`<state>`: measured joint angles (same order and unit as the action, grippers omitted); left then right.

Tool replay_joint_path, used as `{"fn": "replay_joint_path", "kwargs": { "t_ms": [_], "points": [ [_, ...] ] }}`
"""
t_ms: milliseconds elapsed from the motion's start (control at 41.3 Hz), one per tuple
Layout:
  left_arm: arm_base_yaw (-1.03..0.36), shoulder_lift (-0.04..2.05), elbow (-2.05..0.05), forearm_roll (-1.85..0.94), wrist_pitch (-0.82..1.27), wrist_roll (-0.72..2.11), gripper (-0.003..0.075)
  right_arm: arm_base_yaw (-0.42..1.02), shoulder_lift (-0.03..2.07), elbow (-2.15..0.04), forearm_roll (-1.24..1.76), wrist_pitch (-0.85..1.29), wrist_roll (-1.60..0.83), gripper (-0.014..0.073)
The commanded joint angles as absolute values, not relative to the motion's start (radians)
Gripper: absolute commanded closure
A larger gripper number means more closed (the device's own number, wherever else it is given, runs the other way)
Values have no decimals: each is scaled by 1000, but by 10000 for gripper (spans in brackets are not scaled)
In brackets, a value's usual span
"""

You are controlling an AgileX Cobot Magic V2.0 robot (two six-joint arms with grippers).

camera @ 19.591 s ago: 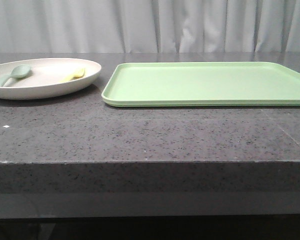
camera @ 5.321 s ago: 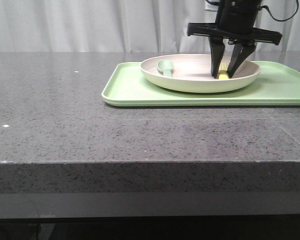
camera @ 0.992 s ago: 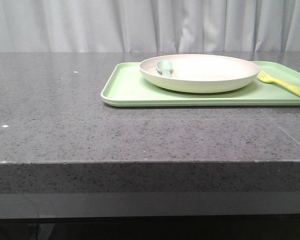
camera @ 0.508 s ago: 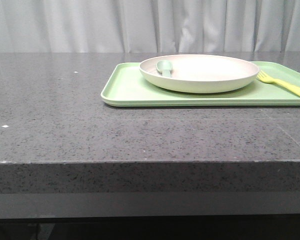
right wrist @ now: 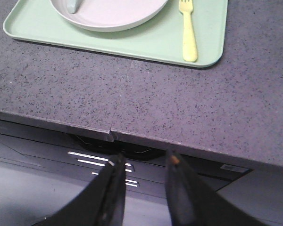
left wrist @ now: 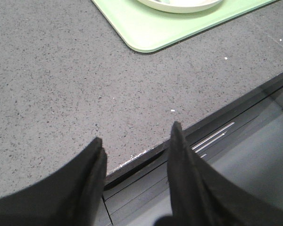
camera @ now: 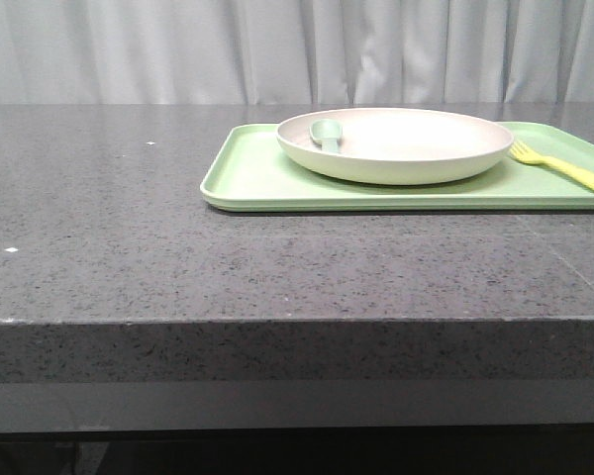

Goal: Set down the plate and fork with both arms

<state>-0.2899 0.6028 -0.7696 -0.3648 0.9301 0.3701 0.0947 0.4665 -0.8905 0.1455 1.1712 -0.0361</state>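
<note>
Plate (camera: 396, 158) sat on the green tray (camera: 257, 178), roughly mid-tray, w/ a pale grey-green spoon (camera: 327, 132) lying inside it at the robot's left edge, bowl end up on the rim. Fork (camera: 562, 167) lay flat on the tray just beside the plate on the robot's right, not touching it, tines pointing away from the robot, handle running toward the tray's near-right corner. Right wrist view confirmed that: fork (right wrist: 188, 29) parallel to the tray's (right wrist: 146, 44) short side, a clear strip of green between it and the plate (right wrist: 113, 14); spoon (right wrist: 73, 5) partly cut off at the frame edge there.

Tray rested on the dark speckled table (camera: 178, 257), set back from the front edge, toward the robot's right half. White curtain (camera: 297, 49) hung behind.

No arm showed in the front view. Left gripper (left wrist: 136, 143) hovered above the table's front edge, well apart from the tray (left wrist: 151, 33); its jaws stood spread, nothing between them, just table (left wrist: 61, 84) and the frame below visible thru the gap. Only a sliver of plate (left wrist: 179, 5) showed in that view. Right gripper (right wrist: 144, 167) hung out past the table's (right wrist: 203, 108) front edge, also well clear of the tray; jaws parted w/ a narrower gap, released, holding nothing. Both were raised and pulled back on the robot's side.
</note>
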Motion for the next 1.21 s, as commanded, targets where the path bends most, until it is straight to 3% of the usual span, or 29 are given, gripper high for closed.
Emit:
{"fn": "replay_joint_path", "kwargs": {
  "t_ms": [0,145,218,363,532,1064,1185],
  "points": [
    [-288,605,-795,-390,871,369,416,97,474,-909,142,1113,-35,475],
    [-288,605,-795,-390,869,369,452,97,474,-909,142,1112,-35,721],
    [-288,605,-795,-390,869,369,522,97,474,-909,142,1111,-35,713],
    [-288,605,-795,-384,841,349,739,97,474,-909,142,1110,-35,715],
    [-288,605,-795,-253,756,106,738,97,474,-909,142,1107,-35,715],
    [-288,605,-795,-235,758,106,738,97,474,-909,142,1111,-35,715],
    [-276,523,-741,-223,670,106,738,97,474,-909,142,1111,-35,715]
  ]
}}
